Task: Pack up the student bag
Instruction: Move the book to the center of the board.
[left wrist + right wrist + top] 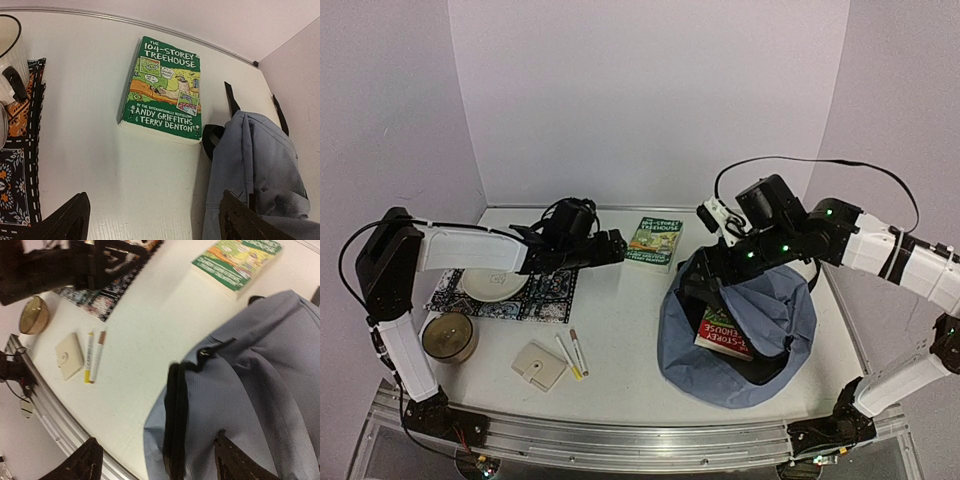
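The student bag [760, 310] is a blue-grey backpack lying open at the right. A red book [724, 334] shows in its mouth. A green book, "The 104-Storey Treehouse" [655, 243], lies flat on the table behind the bag. My left gripper [615, 247] is open and empty, just left of the green book [162, 92], with the bag [255, 170] to its right. My right gripper [698, 288] is open and empty over the bag's left rim. In the right wrist view the bag's black zip edge [175, 415] lies between its fingers [240, 462].
A patterned placemat [545, 295] holding a white plate [492, 285] lies at the left. A round bowl [448, 335] stands in front of it. A beige wallet [539, 364] and two markers [572, 354] lie near the front edge. A metal rail [620, 430] borders the table.
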`<state>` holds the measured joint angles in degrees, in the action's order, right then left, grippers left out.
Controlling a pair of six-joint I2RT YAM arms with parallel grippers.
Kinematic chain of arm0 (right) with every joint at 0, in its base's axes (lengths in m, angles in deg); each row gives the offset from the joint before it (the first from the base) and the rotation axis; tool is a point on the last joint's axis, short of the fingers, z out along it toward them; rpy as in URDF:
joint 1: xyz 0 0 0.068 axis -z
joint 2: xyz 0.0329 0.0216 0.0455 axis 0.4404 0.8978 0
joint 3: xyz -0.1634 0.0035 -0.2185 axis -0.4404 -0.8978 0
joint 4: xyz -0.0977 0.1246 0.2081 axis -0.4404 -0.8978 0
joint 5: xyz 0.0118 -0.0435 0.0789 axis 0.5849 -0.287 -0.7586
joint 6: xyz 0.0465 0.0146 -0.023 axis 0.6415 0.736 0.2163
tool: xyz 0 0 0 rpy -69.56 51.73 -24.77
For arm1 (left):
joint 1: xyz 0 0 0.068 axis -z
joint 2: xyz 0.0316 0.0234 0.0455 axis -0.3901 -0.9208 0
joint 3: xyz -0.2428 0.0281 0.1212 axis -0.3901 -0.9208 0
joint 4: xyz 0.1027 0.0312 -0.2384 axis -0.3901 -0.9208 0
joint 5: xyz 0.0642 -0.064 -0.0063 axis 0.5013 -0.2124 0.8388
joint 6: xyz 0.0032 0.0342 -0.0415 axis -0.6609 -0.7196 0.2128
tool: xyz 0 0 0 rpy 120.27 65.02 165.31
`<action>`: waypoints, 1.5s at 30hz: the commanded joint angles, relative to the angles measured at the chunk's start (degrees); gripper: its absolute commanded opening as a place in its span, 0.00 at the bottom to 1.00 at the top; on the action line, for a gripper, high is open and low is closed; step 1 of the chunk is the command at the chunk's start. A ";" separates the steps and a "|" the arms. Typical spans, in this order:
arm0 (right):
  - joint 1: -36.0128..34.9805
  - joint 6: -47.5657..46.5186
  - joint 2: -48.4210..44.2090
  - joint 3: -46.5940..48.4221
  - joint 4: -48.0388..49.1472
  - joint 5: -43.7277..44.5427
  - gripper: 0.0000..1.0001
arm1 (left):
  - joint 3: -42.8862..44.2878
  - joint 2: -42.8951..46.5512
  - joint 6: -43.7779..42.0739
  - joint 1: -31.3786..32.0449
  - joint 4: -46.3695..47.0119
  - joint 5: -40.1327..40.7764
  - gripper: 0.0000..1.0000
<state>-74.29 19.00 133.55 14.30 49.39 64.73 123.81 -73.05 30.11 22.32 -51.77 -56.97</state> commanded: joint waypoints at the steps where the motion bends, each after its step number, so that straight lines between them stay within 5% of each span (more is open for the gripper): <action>1: -0.02 -3.96 0.19 4.92 2.62 -8.61 0.81 | 8.90 -5.45 -5.93 -1.42 -3.47 -0.45 0.90; 9: -0.06 -1.87 -4.52 -0.68 2.66 -0.66 0.92 | 24.85 -19.26 -12.40 -2.60 -6.01 2.09 0.91; 25: -0.05 3.32 2.51 -4.13 9.43 9.09 0.93 | 49.25 -42.28 -17.51 -5.03 -14.92 5.81 0.84; 32: -0.04 3.92 5.97 -3.71 11.84 11.42 0.93 | 49.87 -45.82 -18.91 -4.99 -16.98 6.35 0.69; 37: 0.15 5.24 9.18 -2.11 13.44 13.66 0.94 | 43.50 -44.71 -17.51 -4.91 -18.52 5.70 0.49; 45: 5.30 7.59 21.66 8.66 17.08 13.09 0.89 | 33.67 -40.25 -15.20 -4.68 -18.40 3.90 0.43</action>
<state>-71.59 24.68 149.40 16.06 63.52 76.50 162.73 -112.68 14.81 17.77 -59.08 -51.80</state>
